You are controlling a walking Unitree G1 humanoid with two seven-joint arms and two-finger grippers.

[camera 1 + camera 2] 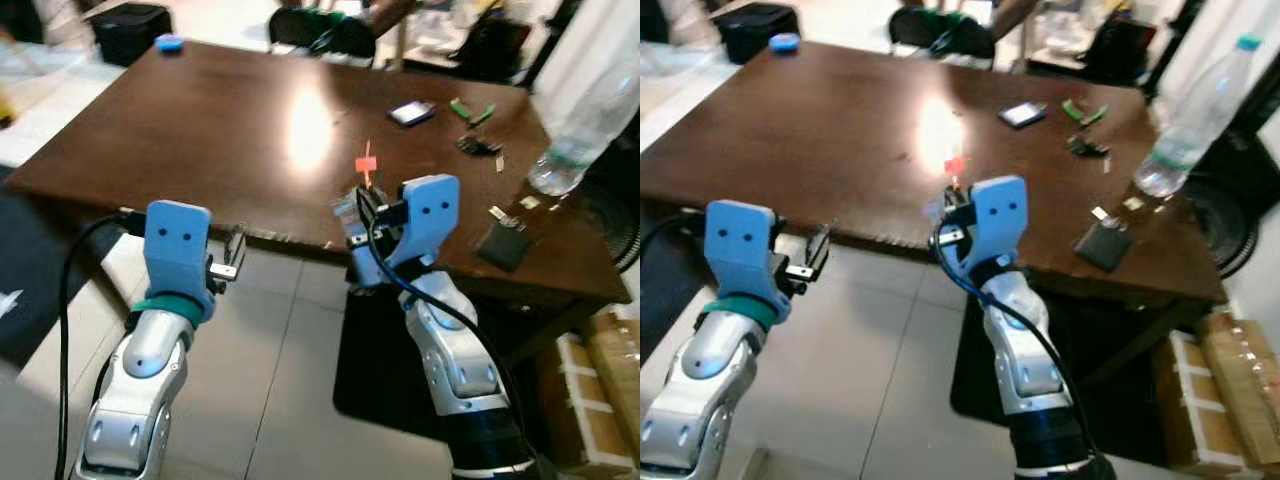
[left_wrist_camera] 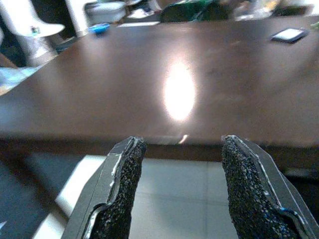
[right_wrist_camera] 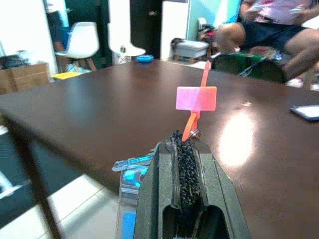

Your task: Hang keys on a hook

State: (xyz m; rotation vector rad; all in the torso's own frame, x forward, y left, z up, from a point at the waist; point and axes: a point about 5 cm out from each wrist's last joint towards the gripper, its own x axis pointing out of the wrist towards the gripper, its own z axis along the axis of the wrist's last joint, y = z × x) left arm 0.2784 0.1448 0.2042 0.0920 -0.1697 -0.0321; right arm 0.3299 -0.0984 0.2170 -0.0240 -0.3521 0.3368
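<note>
Right tool point(image 3: 185, 149) pinches the keys point(image 3: 196, 102), tag upright (slightly tilted).

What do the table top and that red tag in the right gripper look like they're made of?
Table top: likely dark varnished wood or laminate; glossy, since it mirrors a bright lamp glare. Red tag: apparently thin, slightly translucent plastic with a strap, pinched between the right gripper fingers.
</note>
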